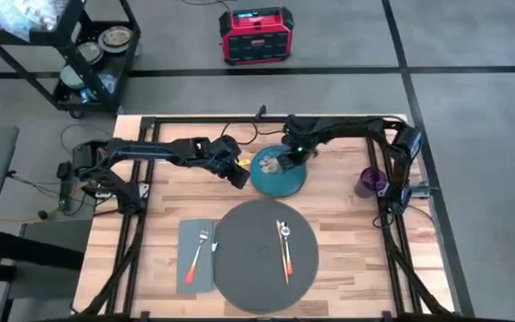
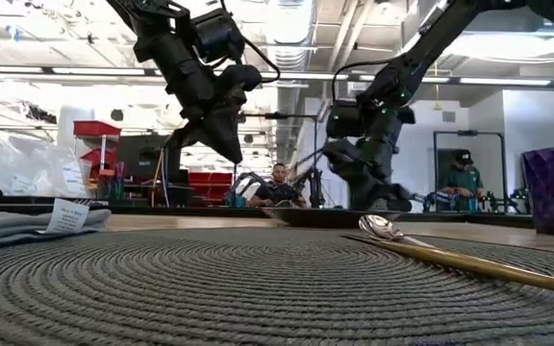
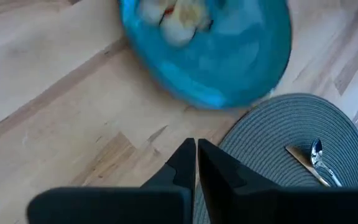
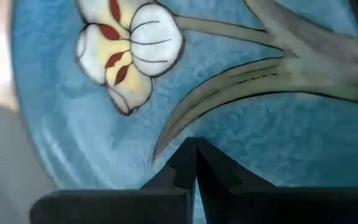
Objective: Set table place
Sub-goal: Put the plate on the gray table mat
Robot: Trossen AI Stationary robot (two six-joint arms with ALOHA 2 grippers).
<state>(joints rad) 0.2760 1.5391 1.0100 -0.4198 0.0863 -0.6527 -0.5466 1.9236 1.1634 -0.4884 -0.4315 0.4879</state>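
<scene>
Grippers (image 1: pixel 240 174) (image 1: pixel 295 164) flanking plate (image 1: pixel 280 182) beyond place (image 1: pixel 267 255)

The desk (image 1: pixel 347 233) is a large rectangular top of light wood planks, with a black metal frame running across its surface along the sides and the far edge. The place (image 1: pixel 266 255) is a big round flat mat of dark grey woven rings. It lies flat on the desk toward six o'clock of the desk's centre, close to the near edge. In the low view its coiled weave (image 2: pixel 258 288) fills the foreground. In the left wrist view one curved edge (image 3: pixel 291 124) shows against the wood.
</scene>
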